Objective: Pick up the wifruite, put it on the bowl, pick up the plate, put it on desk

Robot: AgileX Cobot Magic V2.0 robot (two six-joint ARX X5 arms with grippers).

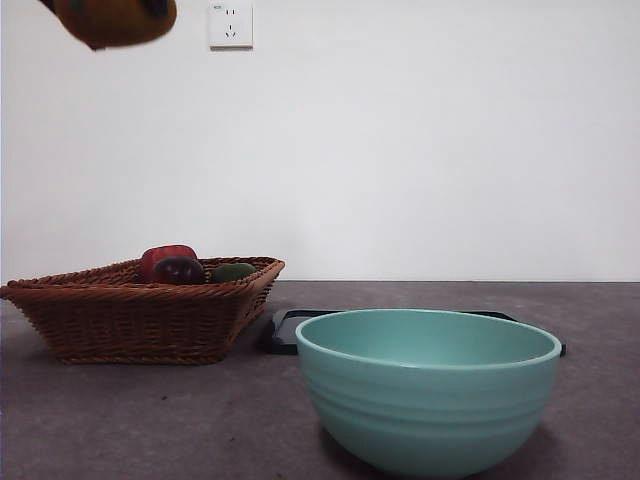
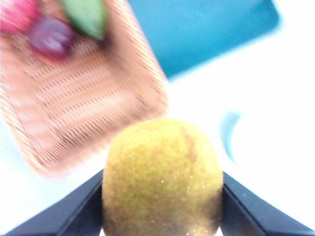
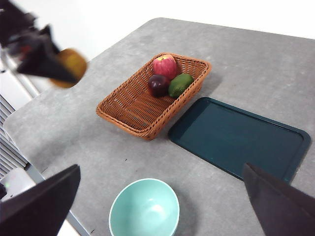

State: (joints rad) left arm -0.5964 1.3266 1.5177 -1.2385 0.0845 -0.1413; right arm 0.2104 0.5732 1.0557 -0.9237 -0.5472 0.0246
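Note:
The wifruite [image 2: 162,177], round and speckled orange-brown, is clamped between the black jaws of my left gripper [image 2: 162,201]. It hangs high in the air at the front view's top-left corner [image 1: 112,20], above and left of the basket. The right wrist view shows this wifruite [image 3: 74,64] beyond the desk's [image 3: 256,59] edge. The mint-green bowl [image 1: 428,395] stands near the front of the desk, with nothing inside it [image 3: 144,209]. Behind it lies the plate [image 3: 236,135], a flat dark teal rectangular tray. My right gripper [image 3: 161,167] hovers high over the desk, open and holding nothing.
A wicker basket [image 1: 130,315] sits left of the plate. It holds a red fruit [image 3: 165,65], a dark purple fruit [image 3: 158,84] and a green fruit [image 3: 180,84]. A wall socket [image 1: 230,24] is on the white wall behind.

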